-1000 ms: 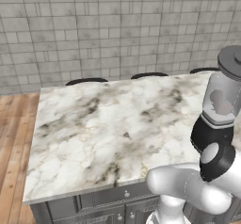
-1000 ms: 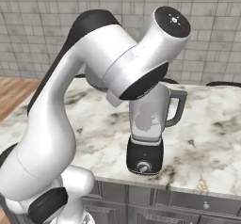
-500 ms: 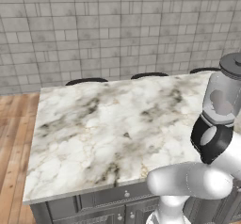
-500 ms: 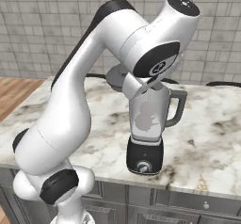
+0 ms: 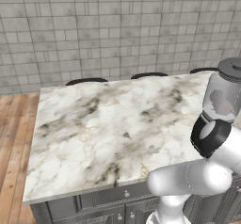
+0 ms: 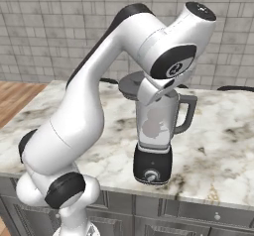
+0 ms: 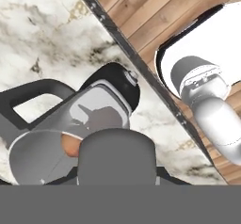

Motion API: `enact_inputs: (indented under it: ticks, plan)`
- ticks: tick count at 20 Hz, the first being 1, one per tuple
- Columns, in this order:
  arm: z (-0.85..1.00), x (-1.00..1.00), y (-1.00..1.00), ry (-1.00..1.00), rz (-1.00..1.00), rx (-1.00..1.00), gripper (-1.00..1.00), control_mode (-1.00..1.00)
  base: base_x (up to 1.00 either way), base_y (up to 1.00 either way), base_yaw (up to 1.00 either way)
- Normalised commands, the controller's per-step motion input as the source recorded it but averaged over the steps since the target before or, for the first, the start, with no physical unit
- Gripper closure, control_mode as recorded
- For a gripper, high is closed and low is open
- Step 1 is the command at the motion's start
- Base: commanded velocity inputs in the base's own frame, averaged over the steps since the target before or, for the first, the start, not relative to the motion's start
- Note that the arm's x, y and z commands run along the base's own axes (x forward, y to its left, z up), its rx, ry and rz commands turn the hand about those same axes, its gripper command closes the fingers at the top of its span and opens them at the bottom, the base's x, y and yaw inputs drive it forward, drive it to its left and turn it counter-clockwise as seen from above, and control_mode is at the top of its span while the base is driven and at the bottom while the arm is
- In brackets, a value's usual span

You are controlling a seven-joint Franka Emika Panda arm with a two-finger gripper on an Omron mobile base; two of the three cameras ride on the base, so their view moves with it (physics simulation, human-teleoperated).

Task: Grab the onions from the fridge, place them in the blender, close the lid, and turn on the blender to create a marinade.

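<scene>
The blender stands near the counter's front edge: black base (image 6: pixel 153 163) with a silver knob, translucent jar (image 6: pixel 159 123), side handle to the right. At least one reddish-brown onion (image 7: pixel 70 145) shows through the jar wall. The dark grey lid (image 6: pixel 130 86) is held off to the left of the jar's open mouth; in the left base view the lid (image 5: pixel 230 68) only seems to cap the jar (image 5: pixel 221 100). My gripper (image 6: pixel 150 92) comes down from above and is shut on the lid (image 7: pixel 116 155), whose dark mass hides the fingertips in the hand view. The fridge is out of view.
The white marble island counter (image 5: pixel 103 129) stretches left of the blender. Dark stool backs (image 5: pixel 86 81) line its far edge before a grey tiled wall. Wood floor (image 5: pixel 14 133) lies to the left. Grey drawers (image 6: pixel 198 215) run below the front edge.
The arm's upper links have swung up and to the right, and the lid has sunk a little toward the jar's rim. The blender has stayed put.
</scene>
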Motion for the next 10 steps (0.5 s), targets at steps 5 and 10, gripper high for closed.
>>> enact_inputs:
  ticks: [5, 10]
  plan:
    - [-0.24, 0.2, -0.18, 0.0, 0.0, -0.01, 1.0, -1.0, 0.0, 0.0, 0.0]
    - [-0.13, 0.31, -0.14, 0.0, 0.0, -0.02, 1.0, -1.0, 0.0, 0.0, 0.0]
